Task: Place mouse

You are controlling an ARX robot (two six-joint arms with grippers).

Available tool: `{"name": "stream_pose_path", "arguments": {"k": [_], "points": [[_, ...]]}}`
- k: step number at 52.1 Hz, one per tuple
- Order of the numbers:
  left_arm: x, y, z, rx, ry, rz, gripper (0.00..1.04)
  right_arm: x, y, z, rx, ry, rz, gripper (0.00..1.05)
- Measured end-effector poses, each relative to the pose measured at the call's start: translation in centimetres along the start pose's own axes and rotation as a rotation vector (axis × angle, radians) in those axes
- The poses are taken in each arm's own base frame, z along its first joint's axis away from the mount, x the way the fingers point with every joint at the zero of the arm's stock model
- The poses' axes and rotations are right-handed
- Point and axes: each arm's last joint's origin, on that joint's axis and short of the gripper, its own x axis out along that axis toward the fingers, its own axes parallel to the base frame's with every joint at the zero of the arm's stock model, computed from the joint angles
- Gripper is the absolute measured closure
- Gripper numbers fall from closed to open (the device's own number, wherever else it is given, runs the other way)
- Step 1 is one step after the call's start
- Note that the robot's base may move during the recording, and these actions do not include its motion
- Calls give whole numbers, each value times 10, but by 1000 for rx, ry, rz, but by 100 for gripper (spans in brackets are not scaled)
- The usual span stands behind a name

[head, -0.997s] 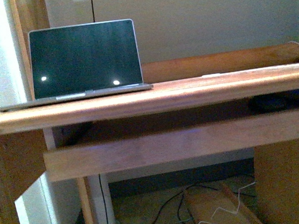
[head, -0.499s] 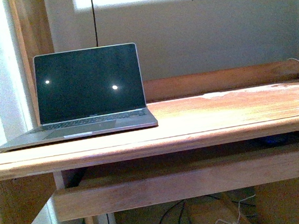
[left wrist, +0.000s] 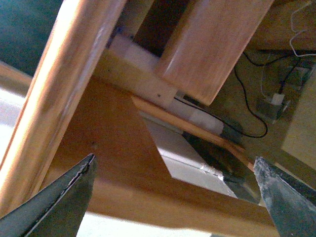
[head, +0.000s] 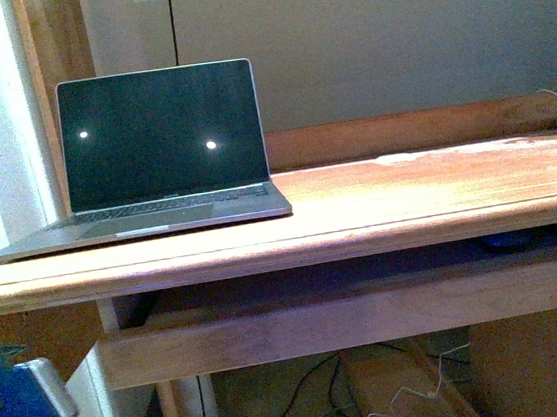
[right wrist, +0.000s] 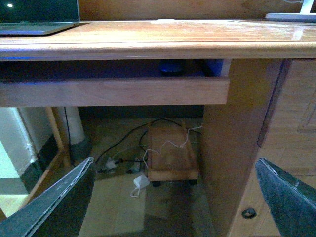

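A: Front view, where's your mouse (head: pixel 509 240)?
B: A dim, dark shape under the desk (head: pixel 379 207) top, right of the laptop (head: pixel 153 162).
A: Left wrist?
B: Your left gripper (left wrist: pixel 174 159) is spread wide, holding nothing.
A: Right wrist?
B: Your right gripper (right wrist: pixel 175 160) gapes too; the mouse sits in the recess ahead.

A small dark domed shape, the mouse (right wrist: pixel 172 67), is seen in the shadowed gap under the counter (right wrist: pixel 148 43) top, just behind the wooden front rail (right wrist: pixel 113 92). Only its rounded upper part is shown above the rail, and its colour reads as dark grey to bluish in the shade. In the front view the mouse (head: pixel 509 240) is seen low in the same gap, toward the right side. Finer detail cannot be made out.
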Motion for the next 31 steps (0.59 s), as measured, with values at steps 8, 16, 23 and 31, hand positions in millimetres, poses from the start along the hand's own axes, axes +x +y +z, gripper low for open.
{"name": "stream_pose_path", "arguments": {"k": [8,16,23,31], "points": [[26,-2,8,80,-86,-26,8,0,0,0,0,0,0,7],[60,-6,20,119,-167,-59,8,0,0,0,0,0,0,7],[80,-13,23,117,-186,-100,8,0,0,0,0,0,0,7],[85,-13,27,39,-117,-240,8,0,0,0,0,0,0,7]]}}
